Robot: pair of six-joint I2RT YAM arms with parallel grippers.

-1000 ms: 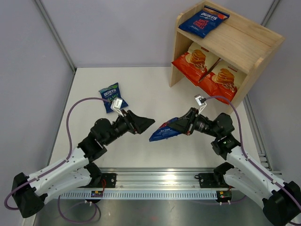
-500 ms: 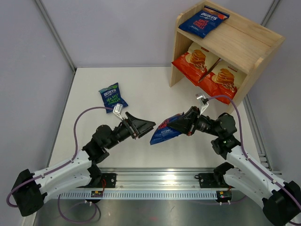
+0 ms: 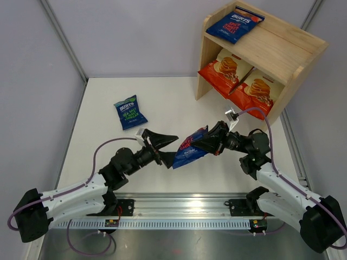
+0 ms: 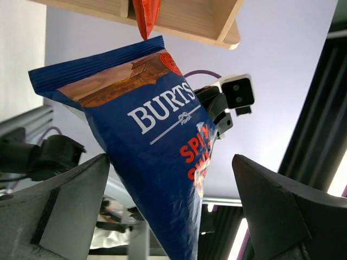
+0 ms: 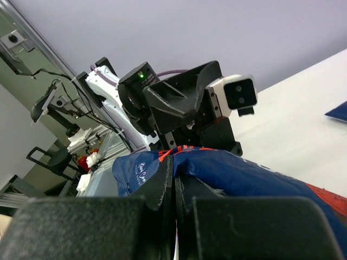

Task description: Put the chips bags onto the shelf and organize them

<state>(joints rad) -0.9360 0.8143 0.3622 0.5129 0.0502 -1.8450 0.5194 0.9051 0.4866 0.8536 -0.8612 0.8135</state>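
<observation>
Tally: three chips bags [image 3: 235,24] [image 3: 226,67] [image 3: 257,92] stowed on light wooden shelf [image 3: 271,46]. Right gripper [image 3: 207,142] clamps red-lettered dark blue Burts bag [image 3: 190,150] before the shelf; left gripper [image 3: 169,149] gapes about its end. Green-lettered blue bag [image 3: 129,112] lies on counter [image 3: 162,97], left of shelf, outstanding.

We read "BURTS" in white capitals on the held blue bag [image 4: 157,162] in the left wrist view, and under it red letters that begin "SPI" and "SW". In the top view, the table bag [image 3: 129,112], at ten o'clock from the held one, shows "BURTS" above green lines starting "SEA SALT". At one o'clock, the top-shelf bag [image 3: 235,24] carries "BURTS" over red wording too small for us. Print on the left orange-red bag [image 3: 225,70] and right orange-red bag [image 3: 255,93] we cannot read.
</observation>
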